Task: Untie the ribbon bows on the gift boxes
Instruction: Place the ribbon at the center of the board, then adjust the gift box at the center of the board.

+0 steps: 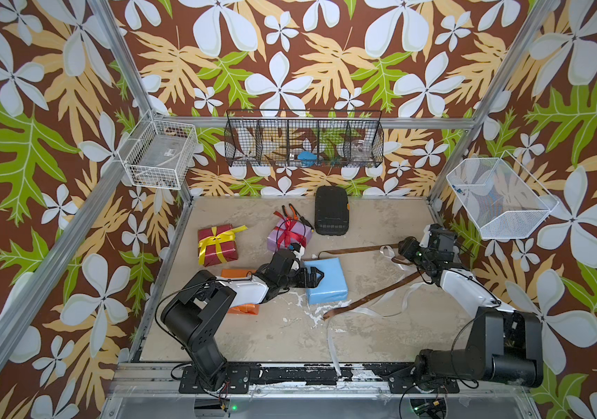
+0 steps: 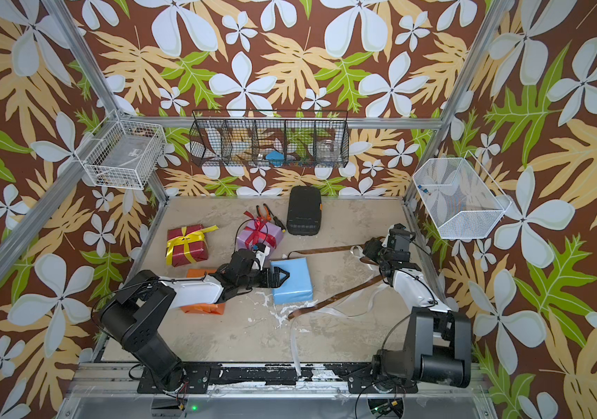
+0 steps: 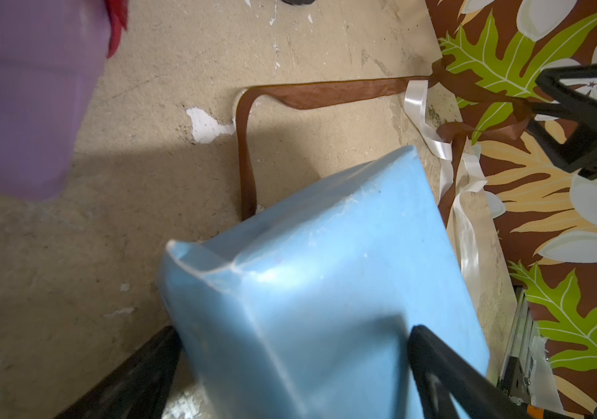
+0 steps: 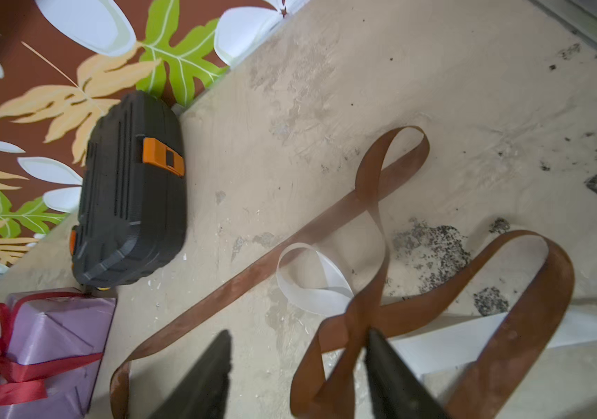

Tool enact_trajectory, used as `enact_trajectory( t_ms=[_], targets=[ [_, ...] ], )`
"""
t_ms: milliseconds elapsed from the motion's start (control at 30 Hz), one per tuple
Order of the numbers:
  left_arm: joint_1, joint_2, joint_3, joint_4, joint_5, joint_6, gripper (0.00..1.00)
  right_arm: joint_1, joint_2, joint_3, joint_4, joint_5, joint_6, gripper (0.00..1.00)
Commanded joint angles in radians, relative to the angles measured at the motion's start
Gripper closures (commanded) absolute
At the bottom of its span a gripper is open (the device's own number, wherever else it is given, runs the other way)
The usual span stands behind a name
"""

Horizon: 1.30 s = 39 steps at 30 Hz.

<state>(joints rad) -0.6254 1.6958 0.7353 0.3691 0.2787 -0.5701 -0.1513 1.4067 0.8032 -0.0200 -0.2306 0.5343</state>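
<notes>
Left tool (image 1: 314, 277) is right in on the light blue box (image 1: 327, 286), mid-worktop. Its wrist view shows the fingers (image 3: 434, 355) spread wide, one beside the box's side wall and the other over its top face; whether either touches the paper I cannot tell. That box's wrapping is bare. Over on the right, the right tool (image 1: 405, 250) hangs low over the worktop (image 1: 373, 217) close to the side wall with its jaws apart. The brown ribbon (image 1: 358, 249) is lying below the fingers (image 4: 394, 370) rather than pinched between the two. The brown ribbon is loose on the worktop: one stretch runs from the right tool toward the blue box's far edge, and another trails diagonally along the box's right side. The white ribbon (image 1: 380, 310) lies slack with it, crossing the brown near the right tool and running off toward the front rail. Behind the left arm, the lilac box (image 1: 289, 237) has its red bow (image 1: 291, 228) tied. Left of that, the dark red box (image 1: 217, 246) wears its yellow bow (image 1: 219, 237), loops intact. The orange box (image 1: 244, 309) sits under the left arm, mostly hidden. At the back are the black case (image 1: 331, 210) and the pliers (image 1: 291, 211), the pliers just beside the lilac box.
</notes>
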Motion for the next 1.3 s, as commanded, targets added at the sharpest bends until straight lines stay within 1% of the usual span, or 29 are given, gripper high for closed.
enact_trajectory(
  t_ms=[0, 67, 100, 200, 267, 333, 433, 500, 567, 633, 700, 733, 767, 833, 867, 900, 933, 967, 1000, 1033, 1067, 1100, 1133, 1167, 1200, 1233, 1267],
  targets=[
    [0.0, 0.013, -0.002, -0.185, -0.056, 0.036, 0.01, 0.001, 0.012, 0.034, -0.089, 0.017, -0.064, 0.0],
    [0.0, 0.012, 0.001, -0.185, -0.052, 0.034, 0.01, 0.007, -0.013, 0.024, -0.1, 0.026, -0.076, 0.0],
    [0.0, 0.012, 0.003, -0.186, -0.05, 0.033, 0.01, 0.023, -0.026, 0.017, -0.11, 0.051, -0.095, 0.0],
    [0.0, 0.004, 0.003, -0.186, -0.047, 0.031, 0.01, 0.09, -0.027, 0.034, -0.187, 0.162, -0.142, 0.0],
    [0.0, 0.001, 0.003, -0.187, -0.046, 0.031, 0.01, 0.131, -0.015, 0.05, -0.236, 0.215, -0.165, 0.0],
    [0.0, -0.001, 0.003, -0.19, -0.047, 0.03, 0.01, 0.187, -0.01, 0.065, -0.285, 0.328, -0.191, 0.0],
    [-0.001, -0.005, -0.002, -0.192, -0.047, 0.029, 0.0, 0.293, -0.003, 0.106, -0.379, 0.547, -0.237, 0.0],
    [0.0, -0.005, -0.004, -0.19, -0.047, 0.029, 0.0, 0.35, 0.011, 0.135, -0.431, 0.641, -0.238, 0.0],
    [0.0, -0.002, -0.002, -0.191, -0.048, 0.027, 0.0, 0.378, 0.031, 0.153, -0.455, 0.703, -0.237, 0.0],
    [0.0, 0.003, -0.001, -0.191, -0.047, 0.03, 0.0, 0.382, 0.056, 0.166, -0.472, 0.753, -0.233, 0.0],
    [0.0, 0.002, -0.002, -0.193, -0.046, 0.03, 0.0, 0.383, 0.076, 0.18, -0.488, 0.854, -0.211, 0.0],
    [0.0, 0.002, -0.002, -0.194, -0.045, 0.029, 0.0, 0.382, 0.078, 0.189, -0.495, 0.874, -0.203, 0.0],
    [0.001, -0.001, -0.005, -0.194, -0.046, 0.03, 0.0, 0.383, 0.072, 0.197, -0.494, 0.859, -0.197, 0.0],
    [0.001, -0.006, -0.009, -0.194, -0.051, 0.029, 0.0, 0.383, 0.041, 0.184, -0.445, 0.69, -0.234, 0.0],
    [0.0, -0.008, -0.008, -0.194, -0.055, 0.028, 0.0, 0.383, 0.02, 0.166, -0.405, 0.516, -0.27, 0.0],
    [0.0, -0.009, -0.008, -0.195, -0.058, 0.025, 0.0, 0.383, 0.001, 0.14, -0.365, 0.326, -0.298, 0.02],
    [0.0, -0.011, -0.003, -0.197, -0.059, 0.024, 0.0, 0.383, -0.007, 0.119, -0.339, 0.207, -0.291, 0.07],
    [0.0, -0.014, 0.002, -0.204, -0.059, 0.021, 0.0, 0.384, -0.014, 0.094, -0.317, 0.111, -0.276, 0.23],
    [0.0, -0.02, 0.004, -0.208, -0.059, 0.017, 0.0, 0.391, -0.017, 0.07, -0.298, 0.076, -0.26, 0.41],
    [0.0, -0.027, 0.006, -0.208, -0.054, 0.018, 0.0, 0.406, -0.016, 0.05, -0.288, 0.103, -0.253, 0.67],
    [0.0, -0.037, 0.007, -0.208, -0.048, 0.017, 0.0, 0.444, -0.01, 0.038, -0.292, 0.235, -0.245, 0.88],
    [0.0, -0.047, 0.01, -0.207, -0.043, 0.016, 0.0, 0.496, 0.004, 0.036, -0.318, 0.395, -0.25, 0.9],
    [0.0, -0.053, 0.012, -0.208, -0.036, 0.017, 0.0, 0.525, 0.019, 0.037, -0.331, 0.461, -0.256, 0.74],
    [0.0, -0.059, 0.018, -0.21, -0.03, 0.017, 0.0, 0.524, 0.037, 0.043, -0.348, 0.421, -0.248, 0.41],
    [0.0, -0.064, 0.024, -0.214, -0.026, 0.016, 0.0, 0.524, 0.043, 0.04, -0.356, 0.385, -0.245, 0.3],
    [0.0, -0.066, 0.029, -0.218, -0.026, 0.016, 0.0, 0.534, 0.038, 0.029, -0.352, 0.4, -0.234, 0.22],
    [0.0, -0.07, 0.033, -0.224, -0.027, 0.016, 0.0, 0.54, 0.023, 0.01, -0.342, 0.435, -0.215, 0.11]
  ],
)
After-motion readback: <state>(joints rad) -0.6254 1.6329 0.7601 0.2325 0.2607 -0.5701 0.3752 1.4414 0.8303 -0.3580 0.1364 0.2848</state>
